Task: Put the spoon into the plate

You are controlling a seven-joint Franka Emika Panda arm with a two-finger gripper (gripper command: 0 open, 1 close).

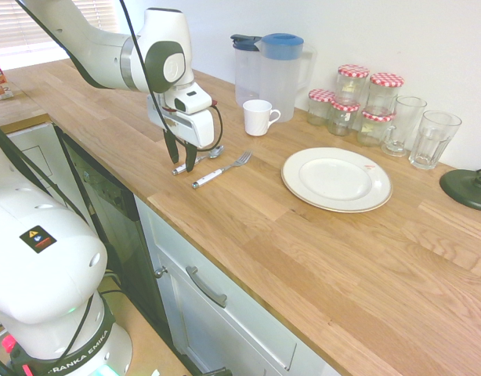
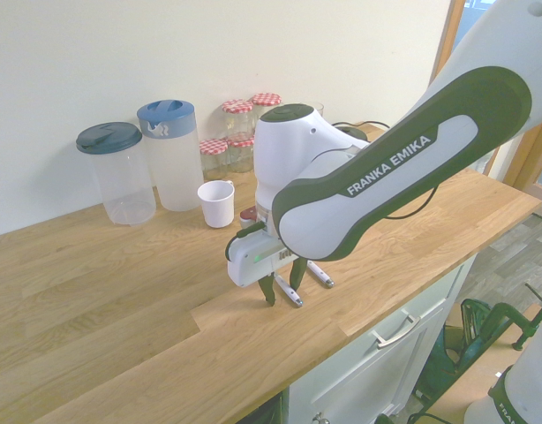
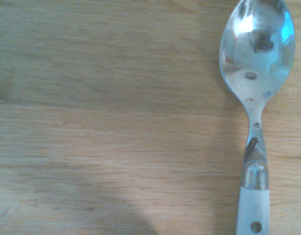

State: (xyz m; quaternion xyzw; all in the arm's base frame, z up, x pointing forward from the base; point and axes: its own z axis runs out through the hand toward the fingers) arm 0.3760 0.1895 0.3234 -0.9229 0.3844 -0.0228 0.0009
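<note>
End effector (image 1: 181,155) astride spoon (image 1: 200,160)

The big white robot arm (image 1: 107,51) bends over and points its white gripper (image 1: 181,159) straight down. The two dark fingers (image 1: 171,147) are spread apart, one on each side of the white handle of the small metal spoon (image 1: 198,160). Their tips sit low, close to the wooden surface (image 1: 319,251).

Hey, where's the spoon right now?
In the first exterior view the spoon lies on the wooden counter beside the fork, under the gripper, left of the plate.
</note>
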